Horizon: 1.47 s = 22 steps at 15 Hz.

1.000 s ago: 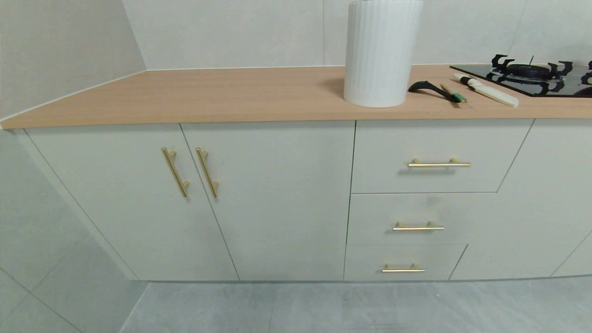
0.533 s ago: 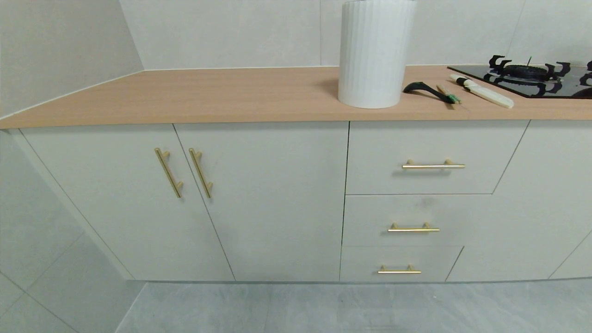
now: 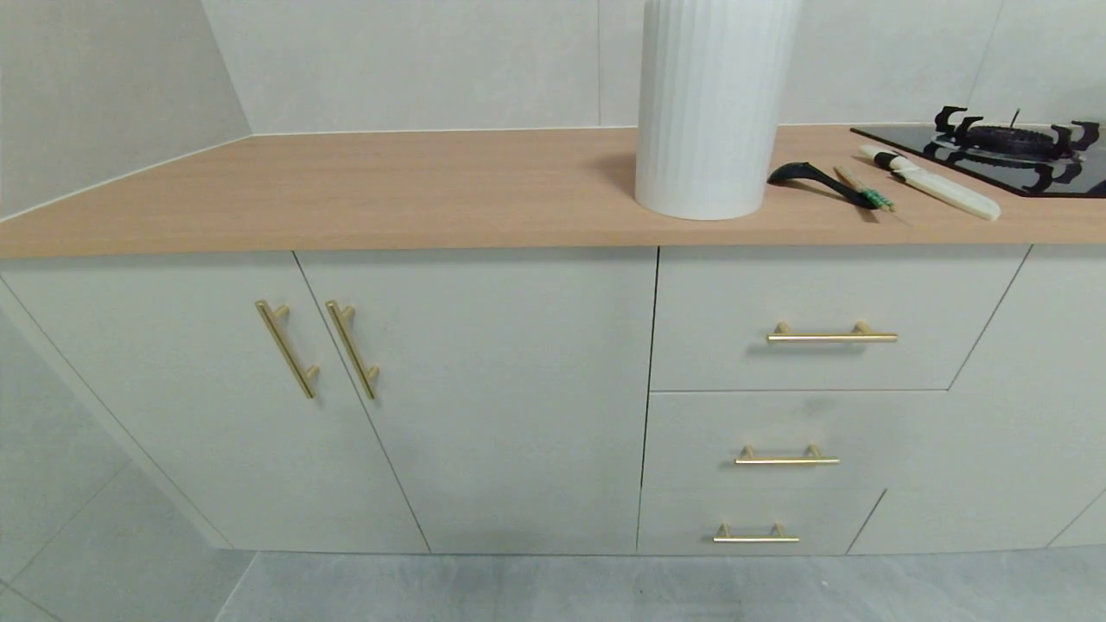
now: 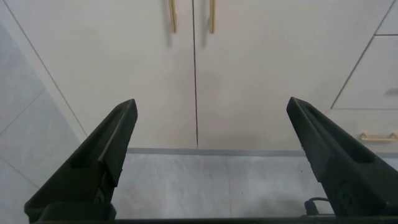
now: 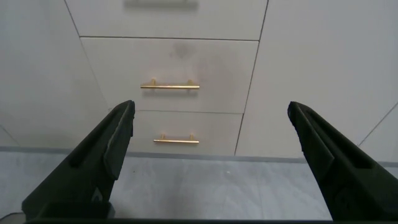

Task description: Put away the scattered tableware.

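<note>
On the wooden countertop [image 3: 389, 186] a tall white ribbed container [image 3: 708, 104] stands right of centre. Just to its right lie a black ladle [image 3: 821, 181], a pair of chopsticks with green ends [image 3: 864, 188] and a white-bladed knife with a black band [image 3: 937, 183]. My left gripper [image 4: 208, 124] hangs low and open, facing the double cabinet doors [image 4: 196, 62] with nothing between its fingers. Down low as well, my right gripper [image 5: 208, 124] is open in front of the lower drawers [image 5: 171, 74].
A black gas hob [image 3: 1011, 147] sits at the counter's far right. Below the counter are two doors with gold handles [image 3: 315, 345] and three drawers with gold handles [image 3: 829, 335]. Grey tiled floor [image 3: 518, 592] lies in front, and a wall closes the left side.
The whole head view has shifted: the cabinet and counter now look nearer and lower in the picture, so the camera moved. Nothing on the counter has changed place.
</note>
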Motion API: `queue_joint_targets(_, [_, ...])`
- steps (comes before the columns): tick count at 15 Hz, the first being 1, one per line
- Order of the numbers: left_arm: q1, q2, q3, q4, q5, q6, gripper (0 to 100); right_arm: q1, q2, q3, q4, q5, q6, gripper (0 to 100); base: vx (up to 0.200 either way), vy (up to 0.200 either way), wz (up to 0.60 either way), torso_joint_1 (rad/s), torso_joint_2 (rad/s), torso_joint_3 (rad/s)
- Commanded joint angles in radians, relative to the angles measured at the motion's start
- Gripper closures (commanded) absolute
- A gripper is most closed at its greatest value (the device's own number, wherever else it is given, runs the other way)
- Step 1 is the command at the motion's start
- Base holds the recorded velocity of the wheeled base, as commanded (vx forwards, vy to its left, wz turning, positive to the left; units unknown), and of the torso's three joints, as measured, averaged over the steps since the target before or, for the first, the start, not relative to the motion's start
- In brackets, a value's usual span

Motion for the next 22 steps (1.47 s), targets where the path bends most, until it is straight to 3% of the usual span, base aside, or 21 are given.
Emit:
queue_joint_targets(1, [0.001, 0.002, 0.000, -0.001, 0.001, 0.000, 0, 0.000, 0.002, 0.000, 0.000, 0.001, 0.000, 0, 0.000, 0.000, 0.00, 0.000, 0.00, 0.000])
queue_joint_targets(4, [0.001, 0.002, 0.000, -0.001, 0.001, -0.002, 0, 0.000, 0.002, 0.000, 0.000, 0.001, 0.000, 0, 0.000, 0.000, -0.60, 0.001, 0.00, 0.002])
queue_joint_targets(22, [0.001, 0.002, 0.000, -0.001, 0.001, -0.002, 0, 0.000, 0.002, 0.002, 0.000, 0.002, 0.000, 0, 0.000, 0.000, 0.07, 0.000, 0.00, 0.001])
